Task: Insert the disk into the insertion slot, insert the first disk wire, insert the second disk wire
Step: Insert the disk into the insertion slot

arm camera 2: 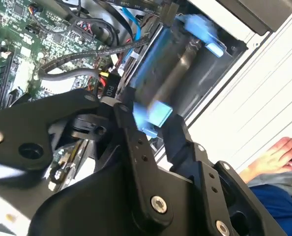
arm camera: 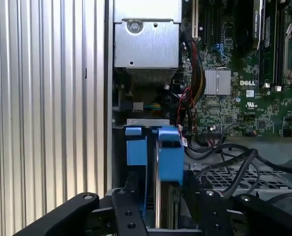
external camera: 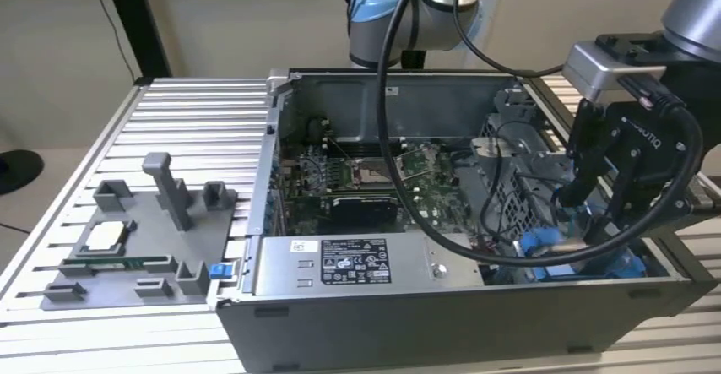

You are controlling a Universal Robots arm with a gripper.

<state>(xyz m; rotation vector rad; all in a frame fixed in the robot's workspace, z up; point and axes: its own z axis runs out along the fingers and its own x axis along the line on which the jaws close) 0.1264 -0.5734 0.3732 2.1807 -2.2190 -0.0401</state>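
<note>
Holds black two-finger claw [arm camera: 165, 199] open at flat silver-grey disk [arm camera: 169, 160] in bright blue plastic carrier, stood on edge. Has released it at grey metal insertion slot [external camera: 626, 266], in corner of open grey computer case [external camera: 451, 327]. Under case, ribbed aluminium table [external camera: 192, 129]; beside case, grey plastic fixture tray [external camera: 124, 256]; behind case, beige wall [external camera: 225, 19]; outside case, person's hand [arm camera 2: 276, 155].

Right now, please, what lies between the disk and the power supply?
In the first wrist view, loose wires lie between the disk and the power supply.
</note>
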